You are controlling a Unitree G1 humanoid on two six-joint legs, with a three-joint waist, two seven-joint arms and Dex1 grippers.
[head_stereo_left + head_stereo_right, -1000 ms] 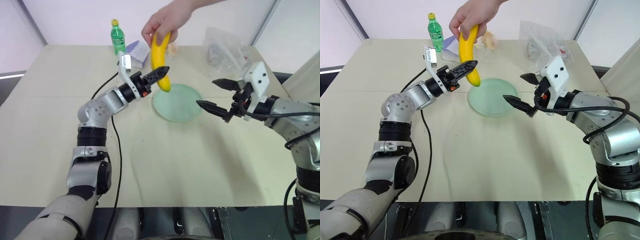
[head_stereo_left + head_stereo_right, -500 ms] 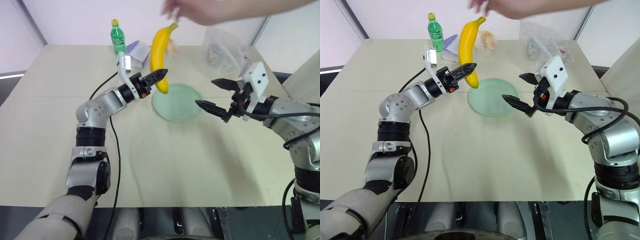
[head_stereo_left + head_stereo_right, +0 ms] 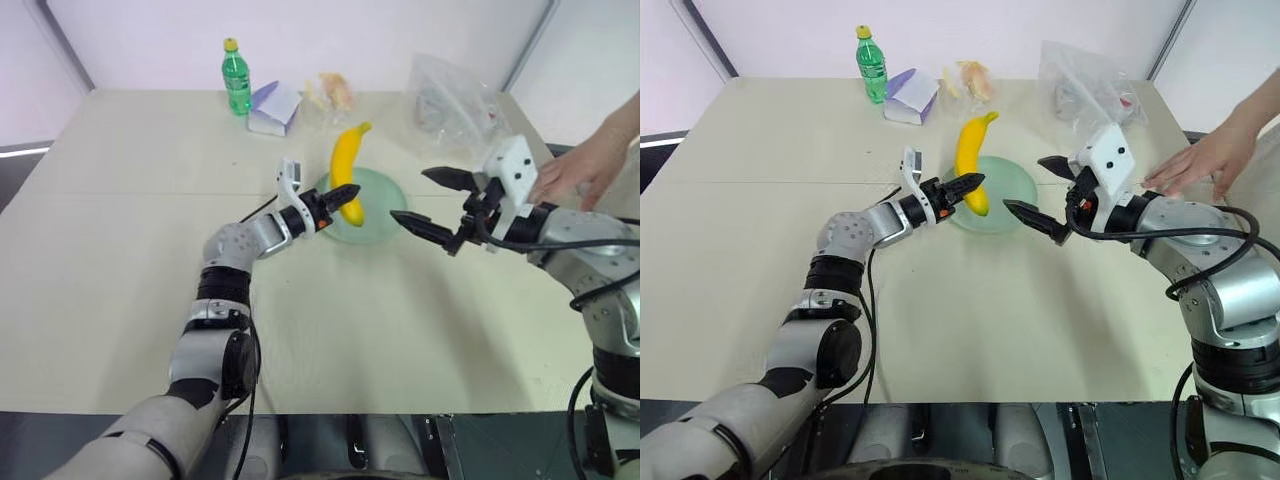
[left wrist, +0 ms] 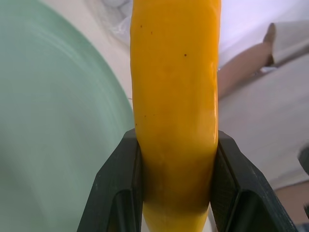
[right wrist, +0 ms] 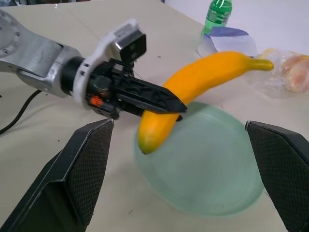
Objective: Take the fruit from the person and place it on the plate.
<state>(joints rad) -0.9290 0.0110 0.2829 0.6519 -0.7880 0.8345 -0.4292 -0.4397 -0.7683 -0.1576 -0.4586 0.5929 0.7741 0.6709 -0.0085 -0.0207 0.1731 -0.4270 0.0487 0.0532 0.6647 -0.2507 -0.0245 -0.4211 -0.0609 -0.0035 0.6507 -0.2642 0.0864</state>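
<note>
Banana (image 3: 347,184) pinched near its lower end between your left gripper's (image 3: 340,198) two black fingers, tilted up over the green plate (image 3: 385,222), lower tip just above it; your right gripper (image 3: 430,200) spread wide beside the plate, empty; person's hand (image 3: 574,175) resting on the table (image 3: 120,250) behind it

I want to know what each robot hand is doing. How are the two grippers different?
The left gripper is shut on the banana, holding it over the green plate; the right gripper is open and holds nothing. The left is over the plate; the right is beside it. Both have black fingers.
</note>
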